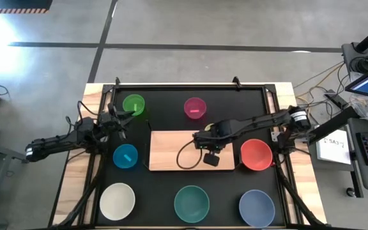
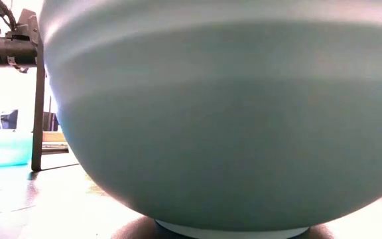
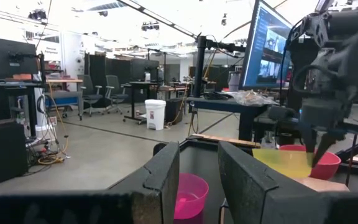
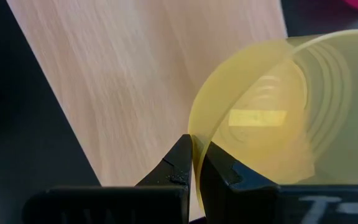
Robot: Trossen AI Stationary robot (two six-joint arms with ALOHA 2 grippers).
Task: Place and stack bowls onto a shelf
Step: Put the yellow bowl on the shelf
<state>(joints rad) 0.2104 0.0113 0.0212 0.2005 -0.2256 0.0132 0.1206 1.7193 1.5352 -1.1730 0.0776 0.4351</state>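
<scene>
My right gripper (image 4: 196,146) is over the light-wood shelf (image 1: 171,150) and is shut on the yellow-green bowl (image 4: 278,118). The arm hides this bowl in the high view; the left wrist view shows the bowl (image 3: 284,163) under the right gripper (image 3: 319,152). My left gripper (image 1: 121,117) is open and empty, between the green bowl (image 1: 133,105) and the blue bowl (image 1: 126,156). On the black tabletop stand the magenta (image 1: 195,108), red (image 1: 256,154), white (image 1: 117,200), teal (image 1: 191,203) and grey-blue (image 1: 257,207) bowls. My right gripper pinches the yellow-green bowl's rim (image 4: 194,155), one finger (image 4: 219,168) inside the bowl and the other (image 4: 179,163) outside. The fingers come from above, pointing down. The bowl hangs tilted, low over the shelf; whether its base touches the wood, I cannot tell.
The teal bowl (image 2: 231,119) fills nearly all of the low view, with the blue bowl (image 2: 2,147) at its left edge. The shelf's wood to the left of my right gripper is bare. A cable loop (image 1: 183,153) hangs from the right arm over the shelf.
</scene>
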